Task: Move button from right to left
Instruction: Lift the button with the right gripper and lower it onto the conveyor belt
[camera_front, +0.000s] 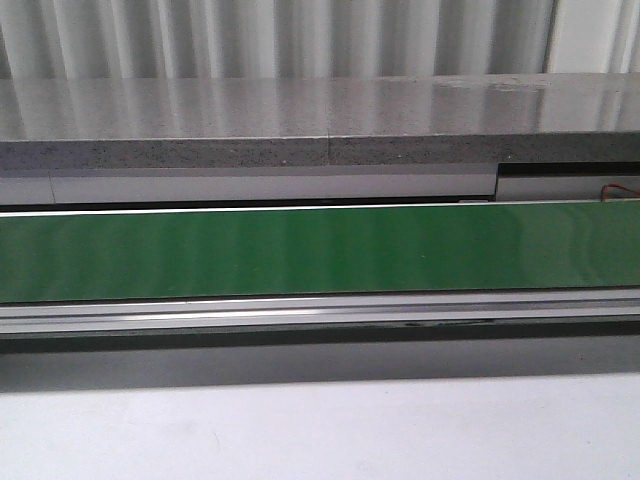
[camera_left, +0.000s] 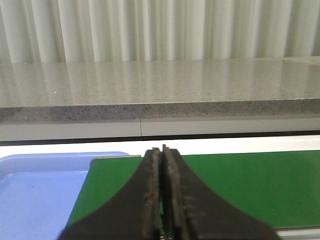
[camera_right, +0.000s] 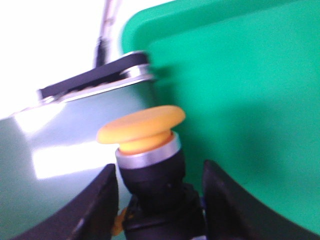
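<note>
Between the right gripper's two dark fingers sat the button, its orange-yellow cap tilted above a silvery ring and a black collar; the fingers stood on either side of the black body, though whether they actually pinched it I could not tell from the blurred wrist view; just beyond the cap lay a bright green tray with a raised, rounded rim. Over on the other side, the left gripper hung with its fingers pressed together and nothing between them, above the green conveyor belt; a pale blue tray lay just beside the belt's end. From the front, only the long green belt, a grey speckled worktop behind it and white ribbed curtains showed; neither arm nor the button appeared there.
</note>
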